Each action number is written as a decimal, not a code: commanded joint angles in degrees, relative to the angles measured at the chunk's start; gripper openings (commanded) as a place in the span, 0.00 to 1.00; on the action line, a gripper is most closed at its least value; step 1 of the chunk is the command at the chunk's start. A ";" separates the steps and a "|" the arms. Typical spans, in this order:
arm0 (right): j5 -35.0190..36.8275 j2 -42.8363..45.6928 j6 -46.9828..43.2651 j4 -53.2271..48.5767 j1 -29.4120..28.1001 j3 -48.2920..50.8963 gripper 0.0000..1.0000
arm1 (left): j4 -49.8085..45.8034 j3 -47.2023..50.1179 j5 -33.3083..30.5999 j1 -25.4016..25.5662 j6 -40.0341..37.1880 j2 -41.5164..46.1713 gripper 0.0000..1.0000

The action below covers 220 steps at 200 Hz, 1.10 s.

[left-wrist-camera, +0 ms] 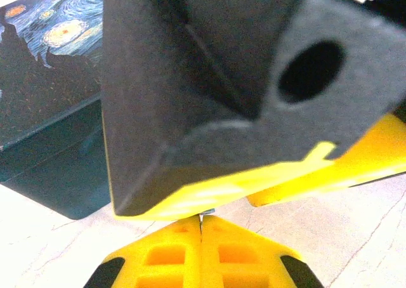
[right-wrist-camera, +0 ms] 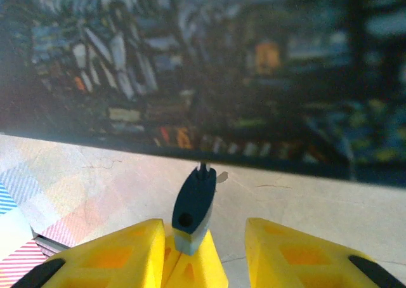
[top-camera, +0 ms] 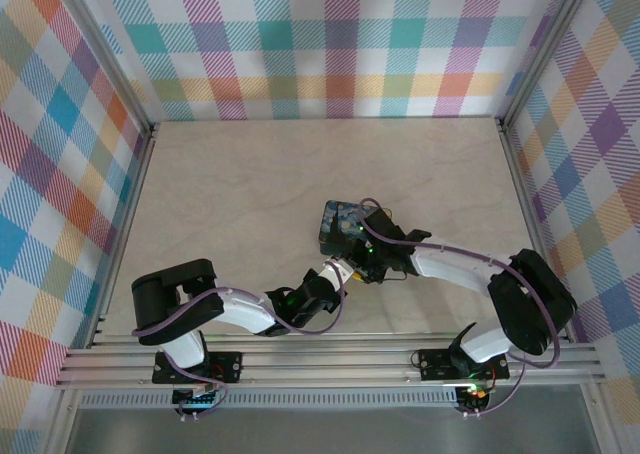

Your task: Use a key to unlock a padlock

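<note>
The blue key (right-wrist-camera: 195,199) stands upright just in front of the starry-night tin (right-wrist-camera: 190,59), its thin metal tip pointing up. It sits right on the shut fingertips (right-wrist-camera: 193,269) of my left gripper (left-wrist-camera: 202,228). A thin grey sliver of it is pinched between those tips. My right gripper (right-wrist-camera: 203,228) is open with one yellow finger on each side of the key. Its left finger is close beside it and a gap shows on the right. One right finger (left-wrist-camera: 209,186) hides most of the key in the left wrist view. Both grippers (top-camera: 350,267) meet just below the tin (top-camera: 340,224).
The tin (left-wrist-camera: 51,78) lies flat on the beige tabletop (top-camera: 250,184), directly behind the grippers. Plaid walls and aluminium rails (top-camera: 330,359) enclose the table on all sides. Bare tabletop stretches to the left, right and far side of the tin.
</note>
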<state>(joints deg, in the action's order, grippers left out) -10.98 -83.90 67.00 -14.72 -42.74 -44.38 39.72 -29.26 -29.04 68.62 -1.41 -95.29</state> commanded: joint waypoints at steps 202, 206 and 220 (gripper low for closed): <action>-0.61 6.92 -10.92 -6.68 12.85 4.91 0.00 | -3.03 4.88 -3.39 0.44 7.94 10.24 0.39; -0.68 7.11 -10.90 -6.83 13.12 4.86 0.00 | -3.53 4.97 -3.55 0.43 8.27 10.82 0.39; -0.62 7.56 -10.49 -6.47 13.40 4.66 0.00 | -4.80 5.31 -3.85 0.44 9.19 12.33 0.39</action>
<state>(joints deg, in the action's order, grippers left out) -10.15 -78.24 57.93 -20.34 -29.98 -39.90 37.71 -25.04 -30.89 68.93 4.51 -86.08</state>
